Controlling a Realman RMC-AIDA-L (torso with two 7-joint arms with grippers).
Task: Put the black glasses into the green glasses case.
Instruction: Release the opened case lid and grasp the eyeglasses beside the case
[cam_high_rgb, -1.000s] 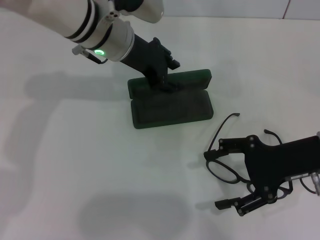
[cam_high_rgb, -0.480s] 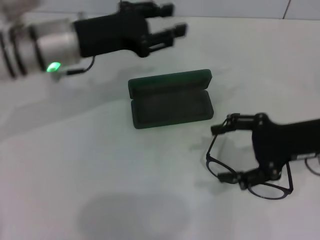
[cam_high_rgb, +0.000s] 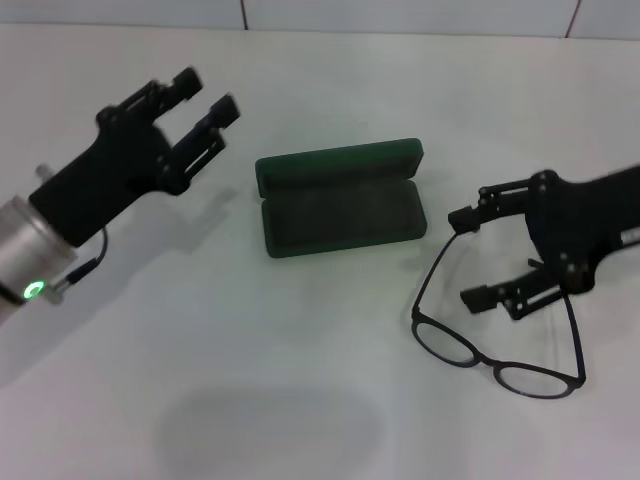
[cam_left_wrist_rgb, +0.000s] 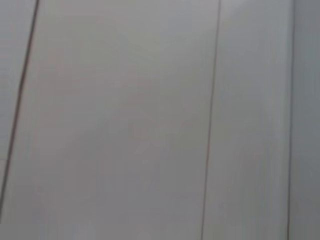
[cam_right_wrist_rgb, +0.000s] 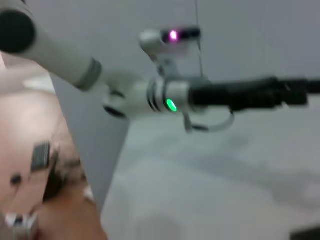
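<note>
Lying on the white table: thin black-framed glasses (cam_high_rgb: 497, 352) with rounded clear lenses, lenses toward the near edge at the right side, slim temple arms running away toward the far edge.
Case: dark green hard clamshell glasses case (cam_high_rgb: 341, 199), open, dark lining showing, lid propped behind; it sits mid-table, well apart from the glasses, on their left and farther from the near edge.
Right pincer (cam_high_rgb: 470, 257): black, fingers spread wide, holding nothing, well above the temple arms, one arm in view ending at its far fingertip.
Key relation: the lens bar lies nearer the table's near edge than the right pincer, long axis roughly parallel to that edge; this arm is much the nearer.
Left pincer (cam_high_rgb: 207, 103): black, part open and empty, toward the far-left corner, beside the case.
</note>
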